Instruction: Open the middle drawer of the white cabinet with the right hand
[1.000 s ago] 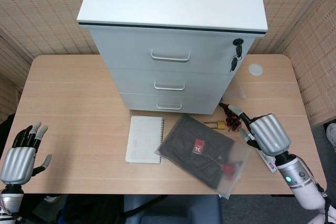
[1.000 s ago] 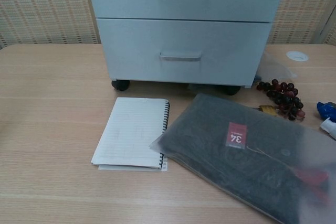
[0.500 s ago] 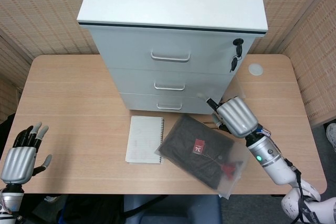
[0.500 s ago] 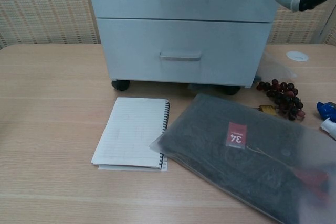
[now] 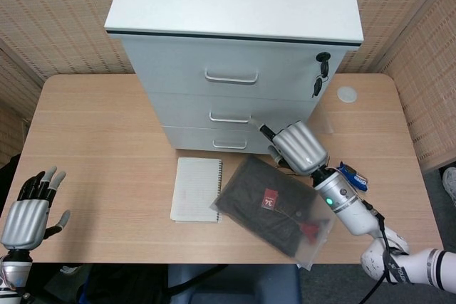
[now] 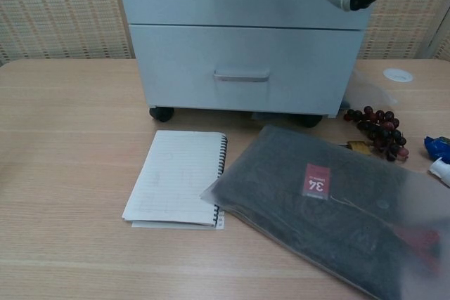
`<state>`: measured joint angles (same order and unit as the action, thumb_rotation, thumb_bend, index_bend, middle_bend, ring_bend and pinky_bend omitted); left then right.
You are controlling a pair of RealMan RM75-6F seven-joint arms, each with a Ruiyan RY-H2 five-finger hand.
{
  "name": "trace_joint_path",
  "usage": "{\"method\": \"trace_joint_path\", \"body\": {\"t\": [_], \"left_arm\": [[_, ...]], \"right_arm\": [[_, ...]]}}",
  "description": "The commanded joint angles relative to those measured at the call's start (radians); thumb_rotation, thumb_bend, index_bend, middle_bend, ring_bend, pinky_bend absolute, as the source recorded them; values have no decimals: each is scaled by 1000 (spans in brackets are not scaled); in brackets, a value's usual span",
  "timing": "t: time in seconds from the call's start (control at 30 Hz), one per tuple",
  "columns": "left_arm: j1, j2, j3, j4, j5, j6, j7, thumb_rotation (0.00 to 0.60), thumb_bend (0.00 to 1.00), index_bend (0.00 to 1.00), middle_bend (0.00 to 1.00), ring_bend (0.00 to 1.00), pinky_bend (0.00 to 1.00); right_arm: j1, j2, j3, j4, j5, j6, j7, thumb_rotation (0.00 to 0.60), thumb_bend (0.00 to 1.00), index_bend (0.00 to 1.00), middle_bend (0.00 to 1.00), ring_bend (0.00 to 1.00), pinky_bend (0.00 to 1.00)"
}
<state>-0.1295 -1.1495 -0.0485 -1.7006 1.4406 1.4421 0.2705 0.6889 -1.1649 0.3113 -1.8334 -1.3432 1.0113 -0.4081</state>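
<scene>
Right robot hand (image 5: 296, 149) hangs in front of the white cabinet (image 5: 235, 55), at about 4 o'clock from the middle drawer's handle (image 5: 230, 118). Its fingers point at that handle and are not touching it. I cannot tell how far apart they are. The middle drawer (image 5: 231, 113) is closed; it runs long from side to side, front facing the robot. A second ago this hand was farther right, high above the table. Left robot hand (image 5: 28, 213) has stayed spread and empty at the table's (image 5: 92, 169) 8 o'clock corner.
</scene>
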Motion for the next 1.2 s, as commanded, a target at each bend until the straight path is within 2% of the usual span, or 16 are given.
{"method": "trace_joint_path", "body": {"t": [0.03,0.33,0.63,1.2], "left_arm": [[0,1,0,0,-1,1,0,600,311,89,8,28,94],[-1,1,0,-1,-1,0,0,600,311,89,8,28,94],[0,1,0,-1,-3,2,-1,600,311,89,8,28,94],[1,-4,4,11,-5,-1,-10,600,311,89,8,28,94]], "right_arm": [[16,-6,1,7,16,-10,-6,600,476,162,836,861,919],[71,-19,8,28,71,-36,-34,600,475,171,836,862,919],[115,-28,1,33,114,-51,-66,600,475,228,836,862,919],[130,-16,-49,-12,130,-19,-120,600,475,236,836,862,919]]}}
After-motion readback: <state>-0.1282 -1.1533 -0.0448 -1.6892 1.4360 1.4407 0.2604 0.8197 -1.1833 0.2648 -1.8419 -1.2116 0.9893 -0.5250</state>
